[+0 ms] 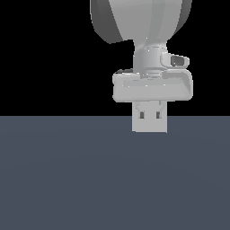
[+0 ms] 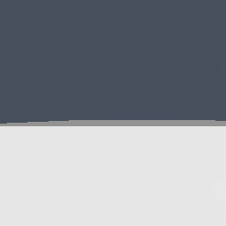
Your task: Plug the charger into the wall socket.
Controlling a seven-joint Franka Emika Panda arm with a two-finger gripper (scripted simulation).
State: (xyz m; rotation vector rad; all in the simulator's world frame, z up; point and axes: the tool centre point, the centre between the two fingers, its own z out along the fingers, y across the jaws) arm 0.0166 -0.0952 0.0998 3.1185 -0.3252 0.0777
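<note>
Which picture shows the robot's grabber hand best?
The exterior view: the whole gripper shows there, hanging above the dark floor. The wrist view shows only a blank pale surface and floor, no recognisable gripper.

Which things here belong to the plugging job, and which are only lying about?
For the job: wall socket; gripper behind it, fingertips hidden. I cannot identify the charger.
Not for the job: dark floor.

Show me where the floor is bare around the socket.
The floor is bare to the exterior view's left and right of the wall socket and across the whole foreground. The one crowded spot is the socket itself, with the gripper close over it. I cannot pick out the charger.
</note>
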